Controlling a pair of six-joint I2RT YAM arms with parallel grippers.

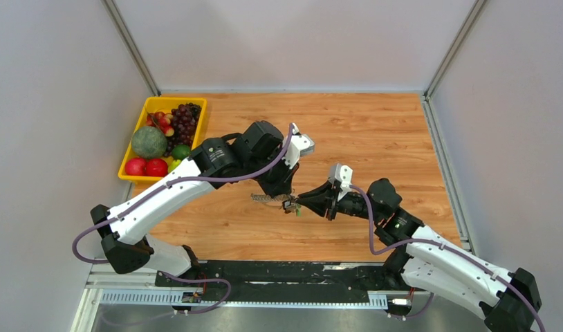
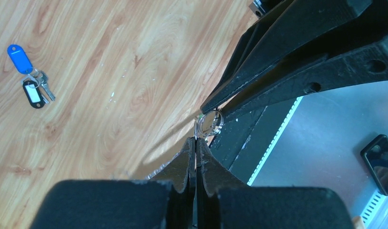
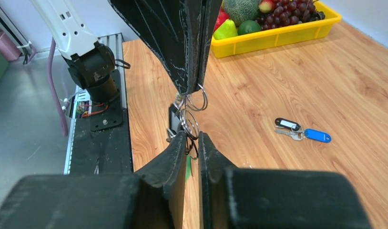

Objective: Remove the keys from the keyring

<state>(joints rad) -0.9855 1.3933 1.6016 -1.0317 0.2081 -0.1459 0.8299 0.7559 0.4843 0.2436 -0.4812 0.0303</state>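
Lab test cell: white partition walls (image 1: pixel 50 83), aluminium frame (image 1: pixel 130 45).

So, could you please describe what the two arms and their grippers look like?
Both arms have white links, black joints and black bases. The left arm and right arm each carry a purple cable along the outside and a small pale camera block at the wrist. The left gripper and right gripper have matte black fingers tapering to narrow tips.

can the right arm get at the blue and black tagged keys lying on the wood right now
Probably not yet: the right gripper is closed around the silvery metal keyring that the left gripper pinches. Otherwise nothing stands around the blue-tagged keys.
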